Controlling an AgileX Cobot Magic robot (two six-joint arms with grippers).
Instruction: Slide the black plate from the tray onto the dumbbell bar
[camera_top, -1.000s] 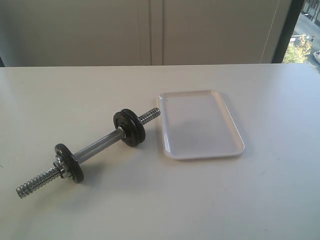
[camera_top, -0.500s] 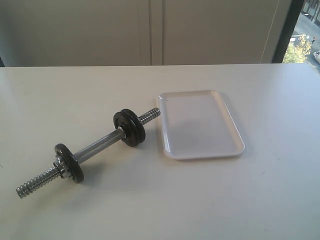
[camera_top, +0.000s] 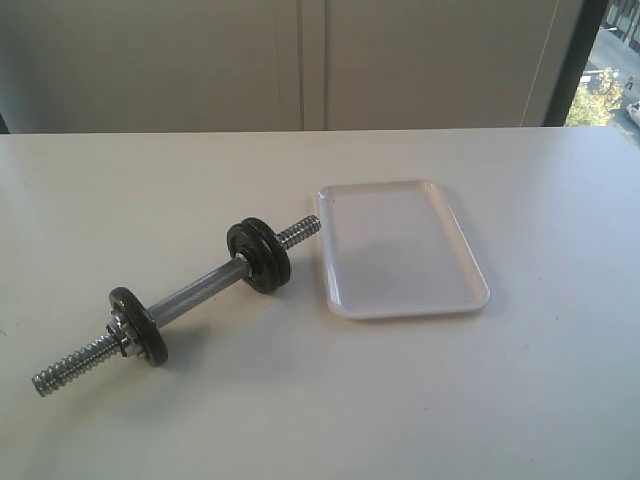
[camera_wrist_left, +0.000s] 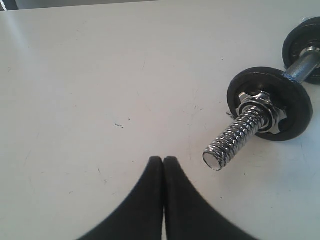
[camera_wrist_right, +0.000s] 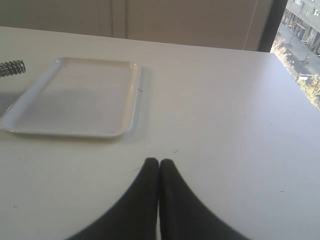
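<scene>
Ext. view: we see the black plate (camera_top: 268, 264) on the dumbbell bar (camera_top: 195, 292), at the bar end just beside the tray (camera_top: 405, 311); L wrist: left gripper (camera_wrist_left: 163, 160) clenched empty near the bar's other end; R wrist: right gripper (camera_wrist_right: 159, 162) clenched empty, well off the bar.

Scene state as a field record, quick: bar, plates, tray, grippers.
bar: lying on table, one threaded end pointing at tray
tray: white, no plate in it
nutted plate: on bar, silver nut outside it
black stack: on bar near tray end, thicker, maybe two plates
left gripper: shut, holding nothing, near bar's other end
right gripper: shut, holding nothing, near tray
</scene>
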